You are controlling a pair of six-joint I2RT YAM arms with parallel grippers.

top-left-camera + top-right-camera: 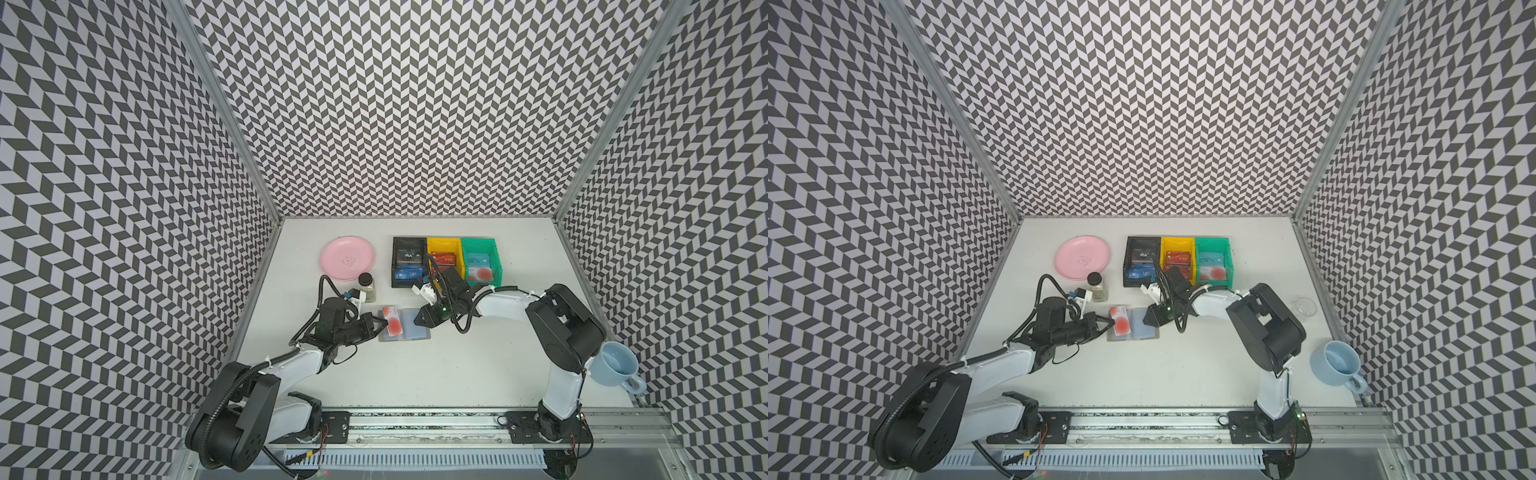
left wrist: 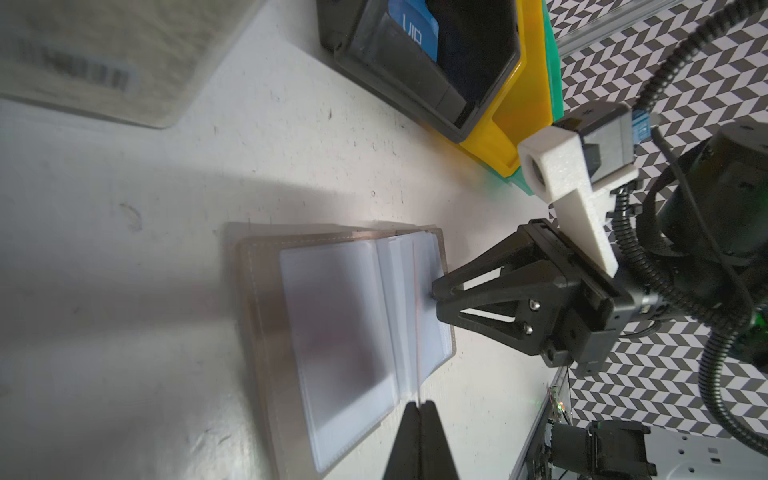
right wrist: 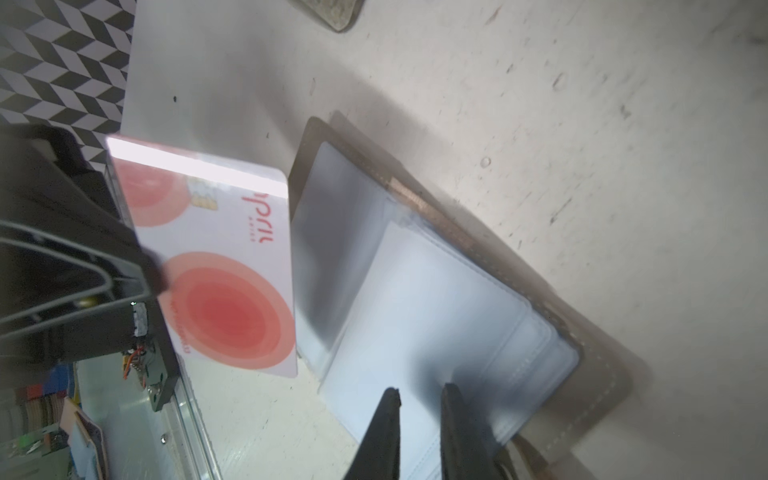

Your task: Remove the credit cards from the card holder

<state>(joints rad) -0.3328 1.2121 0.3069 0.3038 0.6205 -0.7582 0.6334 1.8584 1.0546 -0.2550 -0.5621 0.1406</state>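
Observation:
The grey card holder lies open on the table, its clear bluish sleeves facing up. My left gripper is shut on a whitish credit card with red circles. That card hangs tilted over the holder's left page and looks free of the sleeves. In the left wrist view it shows only as a thin edge. My right gripper hovers at the holder's right page, its jaws a little apart with nothing between them.
Black, yellow and green bins holding cards stand just behind the holder. A pink plate and a small jar are at the back left. A blue mug and a clear cup are on the right.

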